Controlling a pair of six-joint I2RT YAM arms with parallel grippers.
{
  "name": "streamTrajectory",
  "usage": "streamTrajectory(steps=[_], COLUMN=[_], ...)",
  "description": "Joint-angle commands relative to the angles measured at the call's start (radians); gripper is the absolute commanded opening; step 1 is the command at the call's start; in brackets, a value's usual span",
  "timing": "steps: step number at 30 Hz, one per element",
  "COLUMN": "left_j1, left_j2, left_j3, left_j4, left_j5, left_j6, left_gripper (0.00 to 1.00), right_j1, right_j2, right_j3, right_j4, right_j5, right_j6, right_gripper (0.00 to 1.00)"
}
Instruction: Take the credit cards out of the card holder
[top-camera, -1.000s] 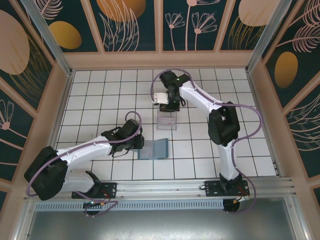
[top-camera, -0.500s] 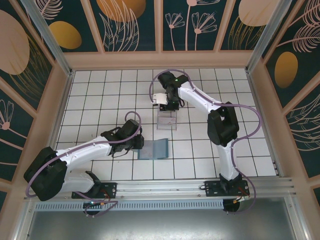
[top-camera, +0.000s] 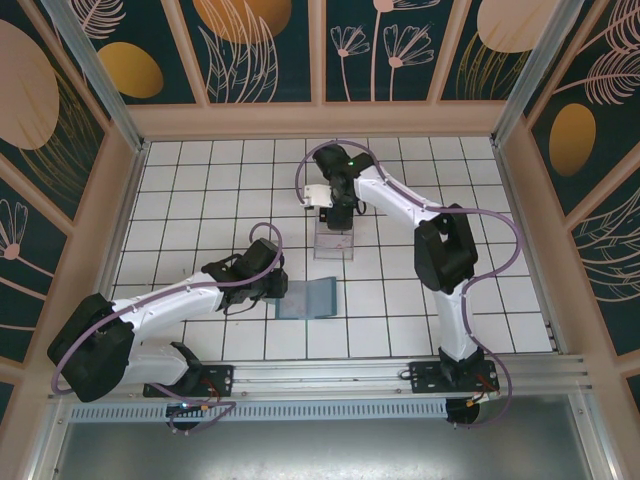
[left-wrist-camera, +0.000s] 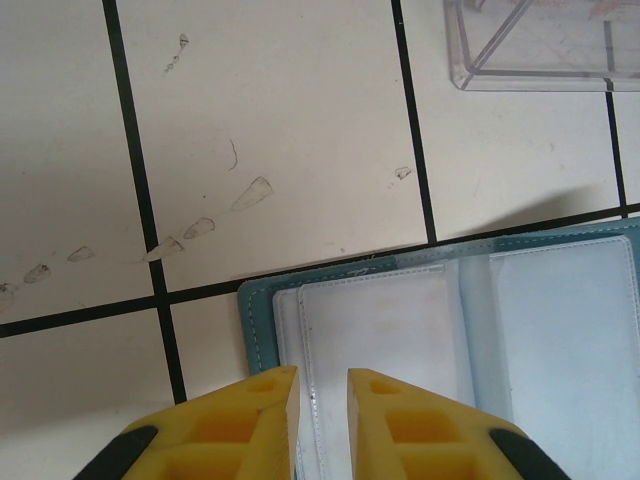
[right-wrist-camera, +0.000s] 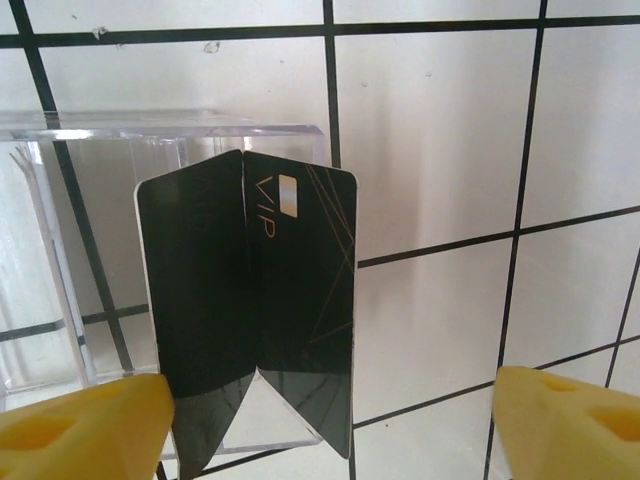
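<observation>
Card holder (top-camera: 305, 298): teal, open flat on desk (top-camera: 200, 190), long axis left-right. Left claw (left-wrist-camera: 322, 400): narrowed to a slit over holder's left end; whether it pinches cannot be told. Right claw (right-wrist-camera: 325, 425): wide, flanking the card. Black credit card (right-wrist-camera: 300, 300): in clear tray (top-camera: 335, 243), long axis running away from that claw, chip end far

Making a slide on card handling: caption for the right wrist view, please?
Right hand open wide, a black VIP card upright between its fingers at the clear tray.
</observation>
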Motion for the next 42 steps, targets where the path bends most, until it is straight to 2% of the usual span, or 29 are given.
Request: streamTrajectory(steps=[1, 5, 11, 19, 25, 32, 42], left_j1=[0.002, 0.003, 0.004, 0.005, 0.005, 0.004, 0.004], left_j2=[-0.003, -0.007, -0.017, -0.015, -0.015, -0.030, -0.030], left_j3=[-0.003, -0.003, -0.003, -0.003, -0.001, -0.008, -0.013], left_j4=[-0.016, -0.021, -0.032, -0.027, -0.025, -0.034, -0.036], left_j5=[-0.006, -0.008, -0.017, -0.015, -0.012, -0.016, -0.017], left_j6=[0.008, 0.008, 0.009, 0.006, 0.005, 0.001, -0.003], left_gripper=[0.22, 0.22, 0.22, 0.22, 0.22, 0.22, 0.21], right_j1=[0.009, 0.006, 0.005, 0.018, 0.043, 0.042, 0.020], right_j2=[-0.031, -0.012, -0.002, -0.077, -0.094, -0.053, 0.020], right_j3=[-0.026, -0.032, -0.003, -0.006, -0.027, -0.027, -0.006], right_j4=[0.029, 0.051, 0.042, 0.028, 0.023, 0.023, 0.037], right_j5=[-0.006, 0.005, 0.006, 0.050, 0.024, -0.013, 0.004], right_j6=[0.004, 0.000, 0.010, 0.014, 0.013, 0.020, 0.018], right_gripper=[0.90, 0.94, 0.95, 0.95, 0.95, 0.95, 0.95])
